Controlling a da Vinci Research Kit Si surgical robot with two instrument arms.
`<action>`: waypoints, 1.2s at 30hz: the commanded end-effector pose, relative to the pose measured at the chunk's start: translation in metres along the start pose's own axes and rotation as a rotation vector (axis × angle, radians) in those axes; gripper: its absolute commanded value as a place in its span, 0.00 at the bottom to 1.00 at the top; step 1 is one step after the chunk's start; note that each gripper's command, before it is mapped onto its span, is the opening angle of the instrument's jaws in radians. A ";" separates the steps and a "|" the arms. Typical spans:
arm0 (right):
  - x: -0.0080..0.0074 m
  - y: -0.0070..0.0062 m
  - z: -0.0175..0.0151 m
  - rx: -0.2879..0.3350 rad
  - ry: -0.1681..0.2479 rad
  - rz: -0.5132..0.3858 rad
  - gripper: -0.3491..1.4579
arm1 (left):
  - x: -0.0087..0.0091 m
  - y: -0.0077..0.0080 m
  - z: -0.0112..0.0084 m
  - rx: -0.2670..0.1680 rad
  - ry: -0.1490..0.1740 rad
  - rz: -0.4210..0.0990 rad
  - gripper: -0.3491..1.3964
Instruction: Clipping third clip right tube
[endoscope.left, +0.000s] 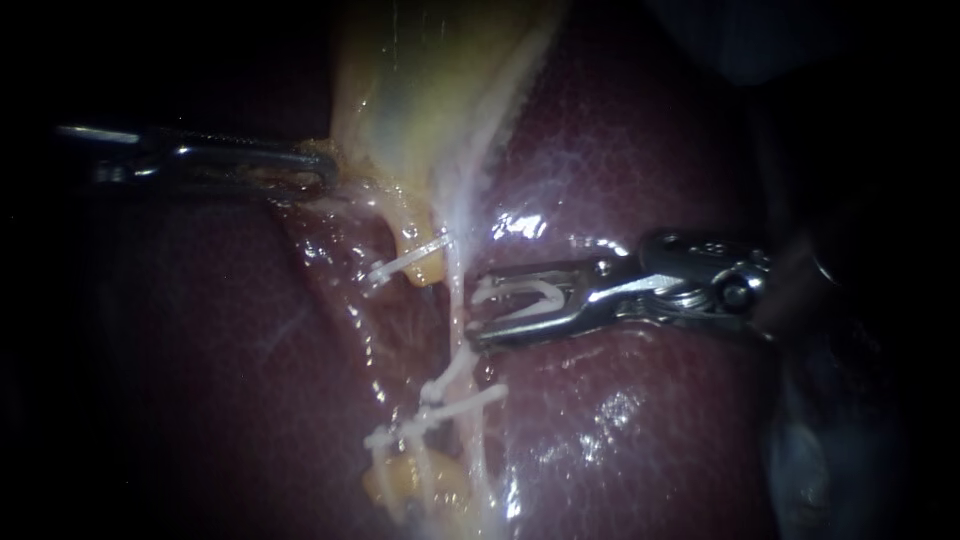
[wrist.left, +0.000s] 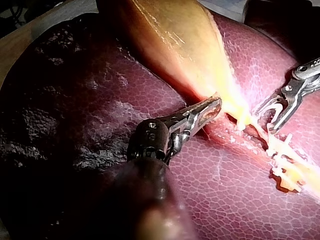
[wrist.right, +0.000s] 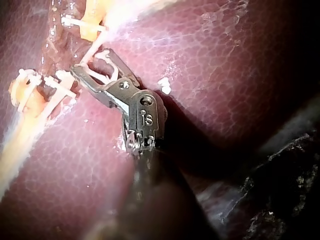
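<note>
Jaws of both instruments work over the liver (endoscope.left: 650, 150), which lies broad and dark beneath everything. My left instrument (endoscope.left: 315, 165) is clamped on the gallbladder (endoscope.left: 420, 90) at its lower edge, probably drawing it aside to keep the tubes taut. My right instrument (endoscope.left: 475, 318) stands spread, cradling an unclosed white clip (endoscope.left: 525, 293) from both sides. Its tips are at the right tube (endoscope.left: 458, 290), between the gallbladder and the lower clips (endoscope.left: 460, 402).

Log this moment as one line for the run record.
left instrument: jaws shut on gallbladder | right instrument: jaws holding open clip at right tube | other clips: on tubes | status: clip not closed
</note>
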 end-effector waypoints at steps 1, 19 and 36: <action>-0.0001 0.0000 0.0006 0.009 0.003 0.008 0.46 | 0.0000 0.0000 0.0000 0.000 0.000 0.000 0.00; 0.0020 -0.0022 0.0022 0.278 0.178 0.123 0.46 | 0.0000 0.0000 0.0001 0.000 0.000 0.000 0.00; 0.0070 -0.0062 -0.0006 0.345 0.261 0.130 0.46 | 0.0000 0.0000 0.0001 0.000 0.000 0.000 0.00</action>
